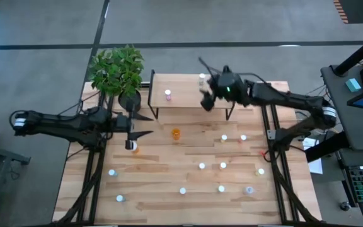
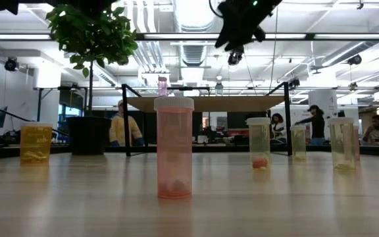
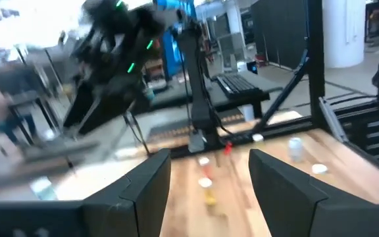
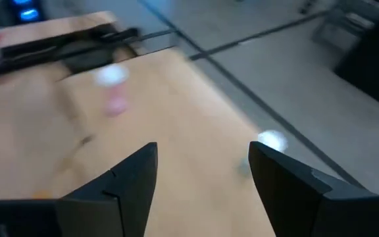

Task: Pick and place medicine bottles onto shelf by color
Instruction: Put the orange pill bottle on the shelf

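A: The room is bright; ceiling lights [image 2: 196, 13] glare white in the low view, and the table [image 2: 275, 204] shines softly.

B: Both wrist views smear with motion blur. The near pink bottle [image 2: 174, 147] stays sharp.

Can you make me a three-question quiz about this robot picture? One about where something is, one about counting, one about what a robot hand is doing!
1. Where is the plant?
A. beside the shelf's left end
B. on top of the shelf
C. at the table's near edge

2. How many bottles stand on the shelf?
A. none
B. two
C. six

3. What is the right gripper doing?
A. squeezing the plant
B. holding an orange bottle
C. open with nothing in it

Answers:
1 A, the high view shows the pot just left of the shelf.
2 B, a pink bottle and a pale-capped bottle stand there.
3 C, the right wrist view shows its fingers spread with only shelf top between them.
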Robot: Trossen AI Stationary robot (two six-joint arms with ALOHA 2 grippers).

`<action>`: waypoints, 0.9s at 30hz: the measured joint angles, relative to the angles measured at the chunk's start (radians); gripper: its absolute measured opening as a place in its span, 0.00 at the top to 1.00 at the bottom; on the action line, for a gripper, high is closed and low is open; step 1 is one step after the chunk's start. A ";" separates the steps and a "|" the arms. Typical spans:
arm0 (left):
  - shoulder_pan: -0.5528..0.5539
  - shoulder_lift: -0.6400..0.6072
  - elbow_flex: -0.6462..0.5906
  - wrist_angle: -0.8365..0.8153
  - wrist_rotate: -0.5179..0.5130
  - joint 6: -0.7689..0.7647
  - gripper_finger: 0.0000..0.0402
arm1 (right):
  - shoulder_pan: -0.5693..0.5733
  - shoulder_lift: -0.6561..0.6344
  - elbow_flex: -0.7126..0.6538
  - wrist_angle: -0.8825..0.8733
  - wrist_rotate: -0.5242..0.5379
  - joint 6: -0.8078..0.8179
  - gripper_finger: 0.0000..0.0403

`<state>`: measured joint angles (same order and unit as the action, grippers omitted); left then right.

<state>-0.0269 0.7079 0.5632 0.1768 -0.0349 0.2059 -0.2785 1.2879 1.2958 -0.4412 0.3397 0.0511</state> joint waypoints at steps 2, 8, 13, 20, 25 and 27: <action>0.000 0.022 -0.001 -0.012 0.000 -0.069 0.53 | 0.063 -0.042 -0.049 0.013 0.000 0.000 0.43; -0.003 0.080 0.008 -0.107 0.006 -0.281 0.53 | 0.229 -0.167 -0.215 0.049 -0.001 -0.037 0.43; -0.008 0.127 0.077 -0.369 0.006 -0.574 0.53 | 0.315 -0.281 -0.364 0.175 0.000 -0.026 0.43; -0.040 0.260 0.261 -0.886 0.033 -0.860 0.53 | 0.366 -0.380 -0.539 0.383 0.000 -0.074 0.43; -0.040 0.395 0.364 -1.232 0.037 -0.984 0.53 | 0.407 -0.400 -0.630 0.462 0.000 -0.084 0.43; -0.029 0.444 0.387 -1.312 0.071 -1.006 0.53 | 0.417 -0.404 -0.641 0.472 -0.004 -0.123 0.43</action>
<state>-0.0562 1.1522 0.9506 -1.1354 0.0359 -0.7996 0.1387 0.8840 0.6548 0.0313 0.3360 -0.0720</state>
